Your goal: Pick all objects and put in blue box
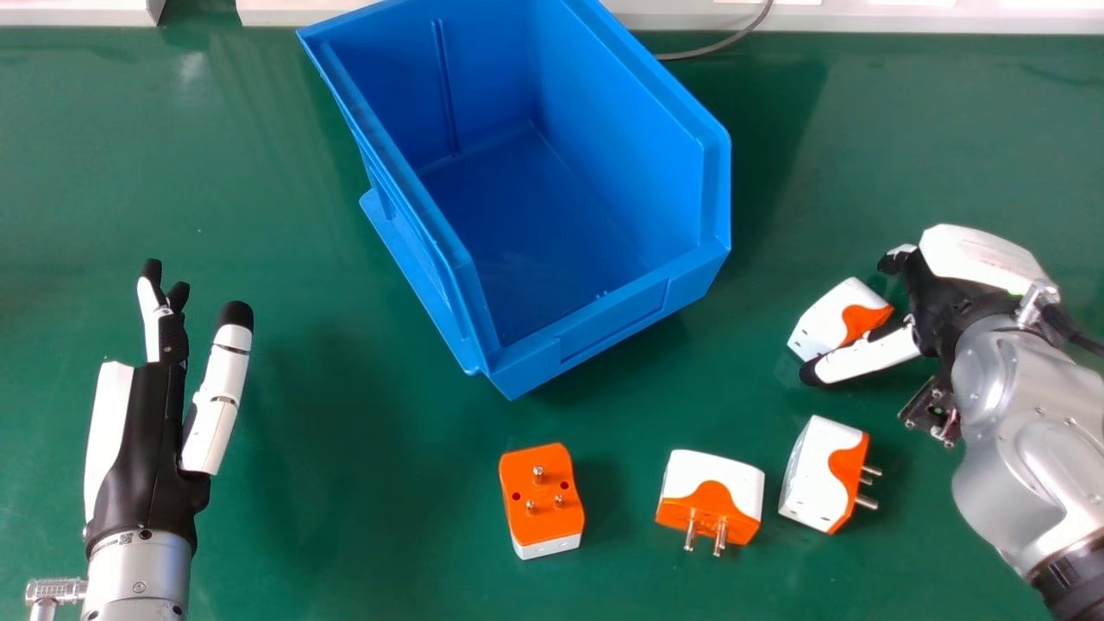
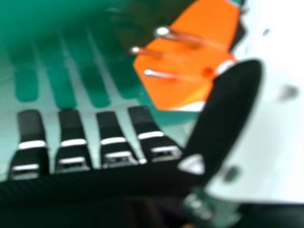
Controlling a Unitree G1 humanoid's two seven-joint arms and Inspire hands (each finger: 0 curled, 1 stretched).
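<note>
Left hand (image 1: 147, 440): over the table's left side in the head view, fingers loosely extended and thumb held apart, grasping nothing.
Blue box (image 1: 604, 323): angled on the green table (image 1: 345, 517), between the two hands and farther forward, with its inside bare.
Orange-faced plug (image 1: 543, 522): outside the box, just in front of its near corner, lying with its three metal pins up.
White-topped plug (image 1: 711, 470): right of the orange-faced plug and well apart from it, its orange side and pins turned toward the robot.
Grey cable (image 1: 720, 45): along the far edge of the table, behind the box.
Tilted plug (image 1: 811, 474): just beside the white-topped one, pins aimed rightward.
Far plug (image 1: 824, 319): on the table at the right hand, beside the thumb; the right hand view shows its orange face and three pins.
Right hand (image 1: 944, 302): wide, fingers straight, thumb reaching along the far plug; whether they touch it, one cannot tell.
</note>
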